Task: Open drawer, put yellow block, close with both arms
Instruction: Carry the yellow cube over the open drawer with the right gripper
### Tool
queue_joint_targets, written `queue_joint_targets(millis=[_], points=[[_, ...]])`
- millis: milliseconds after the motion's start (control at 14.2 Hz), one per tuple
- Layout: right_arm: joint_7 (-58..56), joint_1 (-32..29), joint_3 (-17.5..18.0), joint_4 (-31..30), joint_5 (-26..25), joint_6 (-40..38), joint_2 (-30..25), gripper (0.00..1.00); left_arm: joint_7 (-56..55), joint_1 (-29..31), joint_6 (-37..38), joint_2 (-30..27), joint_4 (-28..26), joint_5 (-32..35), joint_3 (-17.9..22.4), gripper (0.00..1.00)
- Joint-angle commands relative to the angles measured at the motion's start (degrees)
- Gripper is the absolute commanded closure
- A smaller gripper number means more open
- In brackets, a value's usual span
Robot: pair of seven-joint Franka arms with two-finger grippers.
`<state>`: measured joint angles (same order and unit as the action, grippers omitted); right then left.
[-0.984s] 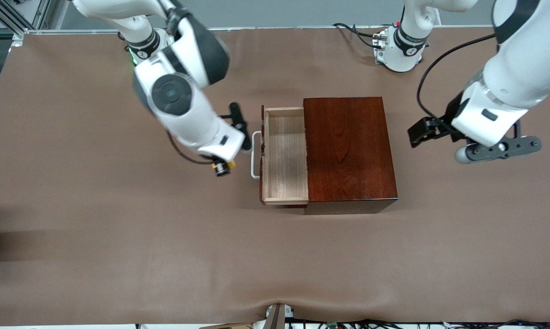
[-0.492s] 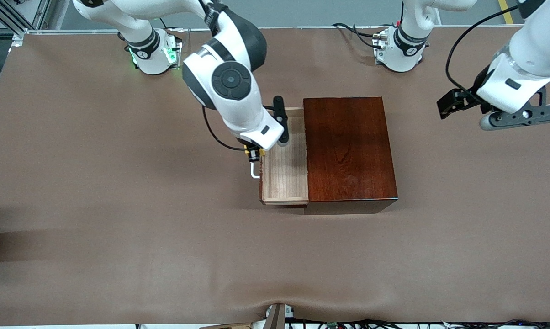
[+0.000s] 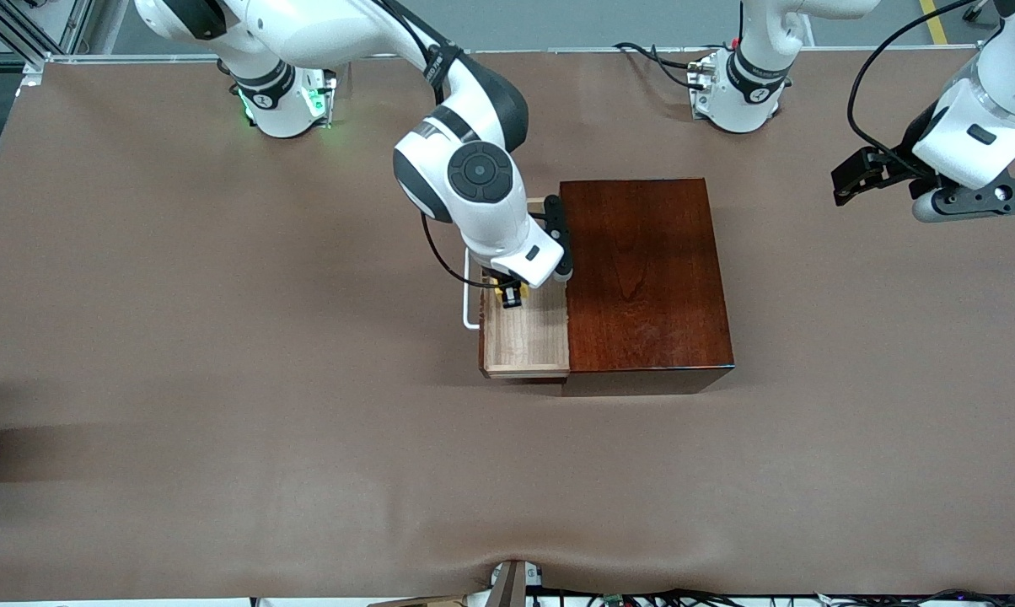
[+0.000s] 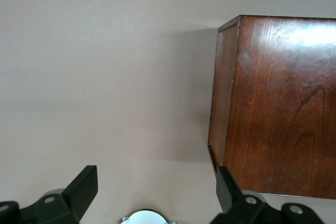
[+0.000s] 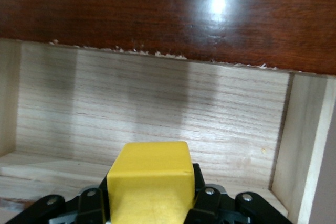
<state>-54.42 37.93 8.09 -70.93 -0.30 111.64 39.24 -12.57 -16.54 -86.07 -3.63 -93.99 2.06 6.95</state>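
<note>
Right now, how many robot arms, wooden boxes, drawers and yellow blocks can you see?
Robot arms: 2, the right arm's gripper shut on the block over the drawer, the left arm's gripper open, waiting near its own end of the table.
Wooden boxes: 1.
Drawers: 1, pulled open.
Yellow blocks: 1.
Total: 5.

Yellow block point(image 5: 149, 182); reddish-brown box point(image 3: 642, 274); pale-wood drawer point(image 3: 528, 341), white handle point(image 3: 469, 303); brown table point(image 3: 221, 379).
</note>
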Motion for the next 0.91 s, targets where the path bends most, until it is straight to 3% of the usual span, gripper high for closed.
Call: queue_joint_targets(millis=[0, 422, 492, 562, 843], points=[[-1.40, 1.09, -0.35, 2.02, -1.02, 1.12, 2.42, 1.00, 2.55, 1.33, -0.67, -1.11, 0.12, 0.93, -0.36, 0.00], [-0.96, 2.67, -0.44, 0.88, -1.89, 5.94, 6.46, 1.00, 2.55, 0.81, -0.59, 0.12, 2.05, 0.84, -0.71, 0.00], [-0.87, 2.94, -0.44, 0.79, -2.33, 6.30, 6.47, 0.77, 2.81, 0.98, -0.41, 0.03, 2.06, 0.84, -0.79, 0.00], [-0.69, 3.03, -0.44, 0.79, -2.51, 6.31, 6.38, 0.01, 2.82, 0.98, -0.41, -0.06, 2.06, 0.75, -0.80, 0.00], [-0.78, 2.68, -0.53, 0.79, -3.13, 4.73, 4.63, 0.00, 1.85, 0.28, -0.41, 0.12, 2.14, 0.23, -0.88, 0.00]])
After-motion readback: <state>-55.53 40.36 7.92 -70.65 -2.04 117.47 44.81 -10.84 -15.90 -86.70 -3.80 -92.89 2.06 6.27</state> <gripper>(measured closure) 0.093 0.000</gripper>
